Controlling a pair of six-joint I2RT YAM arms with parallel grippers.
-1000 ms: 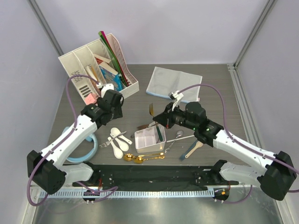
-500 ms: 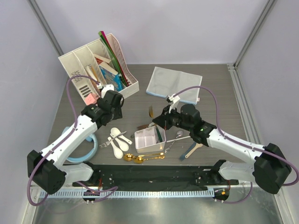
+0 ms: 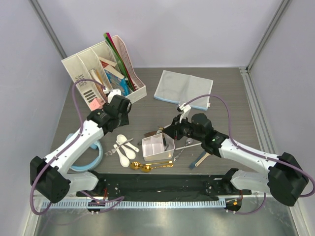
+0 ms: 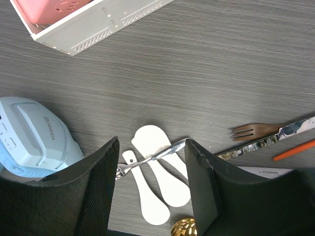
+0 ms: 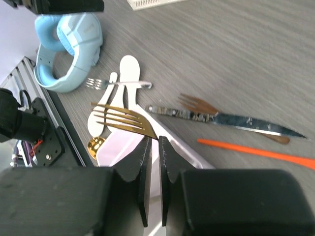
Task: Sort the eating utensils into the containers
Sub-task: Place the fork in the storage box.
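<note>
My right gripper [image 3: 170, 133] [image 5: 153, 140] is just opening and letting go of a gold fork [image 5: 123, 120], tines out, over the white compartment box [image 3: 153, 147] [image 5: 123, 150]. My left gripper [image 3: 119, 111] [image 4: 152, 143] is open and empty, above three white ceramic spoons [image 4: 162, 174] [image 3: 123, 146] with a small silver fork [image 4: 147, 158] lying across them. Gold spoons [image 3: 147, 166] lie in front of the box. A patterned knife [image 5: 221, 119], a brown fork [image 5: 197, 104] and an orange-handled piece [image 5: 256, 152] lie behind it. A silver spoon [image 3: 185, 145] and a wooden spoon [image 3: 201, 158] lie to its right.
A white file organizer [image 3: 106, 69] with books and folders stands at the back left. A grey-blue cloth [image 3: 183, 88] lies at the back middle. A light blue headset [image 3: 93, 155] [image 4: 34, 132] sits left of the spoons. A black rail runs along the near edge.
My right gripper has moved down and toward the box, lowering the gold fork from upright behind the box to over it. The left arm has barely moved.
</note>
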